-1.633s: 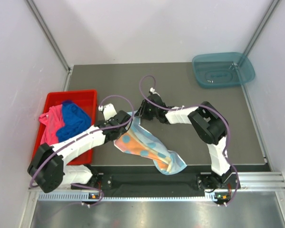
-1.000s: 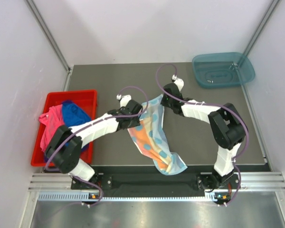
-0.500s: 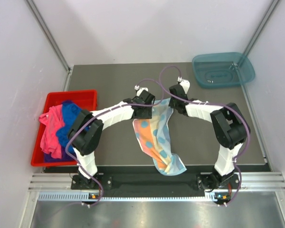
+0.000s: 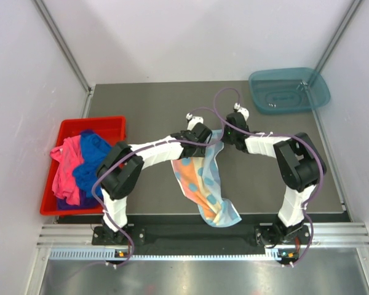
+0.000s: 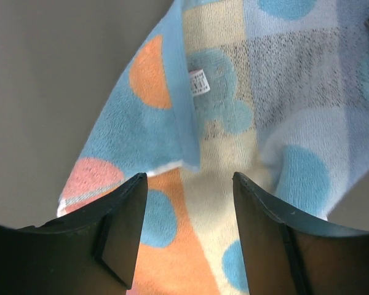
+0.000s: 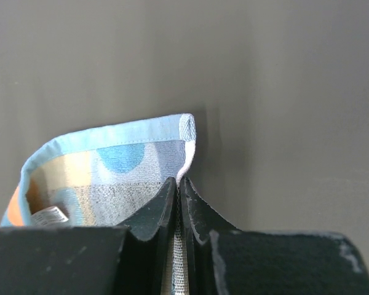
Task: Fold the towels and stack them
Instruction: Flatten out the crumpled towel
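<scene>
The towel (image 4: pixel 203 184) drapes mid-frame down the bench (image 4: pixel 147 104). The right gripper (image 6: pixel 179 181) is clamped on its upper corner, and the left gripper (image 5: pixel 187 179) hovers with jaws apart. The cloth is soft, light and limp, so it is probably best pinched at the hemmed corners.

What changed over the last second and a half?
Both grippers moved away from the bases and rightward, drawing the far end of the dotted towel out. The right gripper is shut on its corner; the left gripper is open over it. The red bin and teal tray stayed put.
</scene>
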Tool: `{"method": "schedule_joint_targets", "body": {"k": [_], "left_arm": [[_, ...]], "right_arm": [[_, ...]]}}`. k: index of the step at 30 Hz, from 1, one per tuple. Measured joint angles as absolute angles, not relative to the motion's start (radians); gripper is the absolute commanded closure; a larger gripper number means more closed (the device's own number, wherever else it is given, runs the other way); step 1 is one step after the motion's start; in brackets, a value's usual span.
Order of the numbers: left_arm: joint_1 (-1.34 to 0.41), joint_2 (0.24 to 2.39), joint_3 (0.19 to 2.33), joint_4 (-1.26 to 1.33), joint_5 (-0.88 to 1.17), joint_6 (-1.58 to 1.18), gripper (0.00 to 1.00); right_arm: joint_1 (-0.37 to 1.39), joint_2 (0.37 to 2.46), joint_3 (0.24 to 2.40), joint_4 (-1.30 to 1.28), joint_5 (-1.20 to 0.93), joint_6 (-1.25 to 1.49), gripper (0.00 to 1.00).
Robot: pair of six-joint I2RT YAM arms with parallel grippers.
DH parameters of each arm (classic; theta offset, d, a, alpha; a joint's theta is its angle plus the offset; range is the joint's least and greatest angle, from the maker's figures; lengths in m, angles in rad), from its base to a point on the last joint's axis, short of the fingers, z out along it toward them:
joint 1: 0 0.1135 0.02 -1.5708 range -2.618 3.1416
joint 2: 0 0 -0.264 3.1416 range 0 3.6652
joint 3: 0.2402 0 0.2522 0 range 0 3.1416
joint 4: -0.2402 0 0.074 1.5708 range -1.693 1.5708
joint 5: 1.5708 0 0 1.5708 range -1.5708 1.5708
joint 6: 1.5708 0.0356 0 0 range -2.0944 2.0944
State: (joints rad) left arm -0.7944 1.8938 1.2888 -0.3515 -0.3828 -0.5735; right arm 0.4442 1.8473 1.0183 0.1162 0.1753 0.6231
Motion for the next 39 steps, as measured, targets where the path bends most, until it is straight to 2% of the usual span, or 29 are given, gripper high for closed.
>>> {"method": "schedule_joint_targets", "body": {"k": [5,16,30,39], "left_arm": [[-0.798,1.963,1.302,-0.34,-0.456,-0.578,0.48],[-0.801,1.98,1.308,-0.332,-0.61,-0.6,0.85],[-0.783,1.979,1.32,-0.312,-0.661,-0.556,0.86],[-0.714,1.959,1.319,-0.229,-0.669,-0.514,0.9]], "right_arm": [[0.419,1.847,0.999,0.155,0.1,0.641,0.94],[0.388,1.847,0.968,0.191,0.026,0.653,0.94],[0.359,1.847,0.968,0.202,-0.009,0.648,0.94],[0.342,1.85,0.976,0.201,-0.044,0.637,0.86]]}}
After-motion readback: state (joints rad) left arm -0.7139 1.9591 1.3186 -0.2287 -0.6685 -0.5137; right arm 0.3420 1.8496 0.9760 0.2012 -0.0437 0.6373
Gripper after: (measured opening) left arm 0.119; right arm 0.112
